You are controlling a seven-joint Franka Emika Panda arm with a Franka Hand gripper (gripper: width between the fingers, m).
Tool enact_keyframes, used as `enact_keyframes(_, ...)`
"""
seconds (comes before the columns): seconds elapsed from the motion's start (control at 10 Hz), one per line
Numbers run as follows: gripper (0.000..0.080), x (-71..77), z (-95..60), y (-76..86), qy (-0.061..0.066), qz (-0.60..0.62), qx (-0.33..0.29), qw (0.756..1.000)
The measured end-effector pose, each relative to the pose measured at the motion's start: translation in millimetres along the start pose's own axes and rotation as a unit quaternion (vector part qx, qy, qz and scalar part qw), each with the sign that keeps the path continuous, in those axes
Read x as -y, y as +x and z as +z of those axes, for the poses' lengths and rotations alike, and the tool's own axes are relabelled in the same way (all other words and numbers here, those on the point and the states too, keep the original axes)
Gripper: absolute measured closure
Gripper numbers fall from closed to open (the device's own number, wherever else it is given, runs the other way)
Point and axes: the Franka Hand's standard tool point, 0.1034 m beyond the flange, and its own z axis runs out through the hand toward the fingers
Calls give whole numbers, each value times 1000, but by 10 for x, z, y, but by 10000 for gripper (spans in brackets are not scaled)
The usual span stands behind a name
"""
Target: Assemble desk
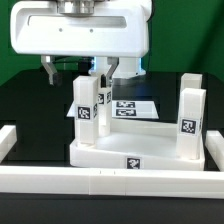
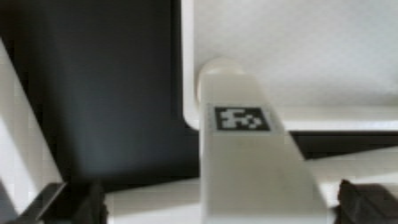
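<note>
The black counter (image 1: 20, 100) carries everything, with the long white border rail (image 1: 100, 180) running along its near edge. Just behind the rail lies the desk's tabletop (image 1: 110, 152), a white rimmed tray with a square tag on its front wall. Behind it, flat on the counter, sits the marker board (image 1: 135, 106).

Four white tagged legs stand upright in the tabletop. The right leg (image 1: 190, 115) is at the corner on the exterior view's right. The front leg (image 1: 86, 112) stands at the corner on the exterior view's left, and another leg rises just behind it. I can see a fourth leg behind the right leg.

The hand (image 1: 78, 72) hangs above the front leg with its jaws spread wide and nothing gripped. In the wrist view the leg (image 2: 246, 150) rises between the two dark fingertips (image 2: 71, 200), apart from both.

The step in hand appears to be leg fitting. The next move probably calls for lowering squarely over the leg, then closing on its flat sides, keeping clear of the leg behind it.
</note>
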Motion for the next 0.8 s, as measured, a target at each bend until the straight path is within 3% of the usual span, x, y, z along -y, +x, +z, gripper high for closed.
enact_keyframes(0.2, 150, -9, 29, 39, 6, 1, 72, 997)
enact_keyframes(0.3, 150, -1, 39, 117, 2, -1, 60, 998)
enact_keyframes(0.6, 150, 22, 42, 151, 1, -3, 57, 998)
enact_keyframes(0.8, 394, 59, 53, 150, 1, -7, 55, 998)
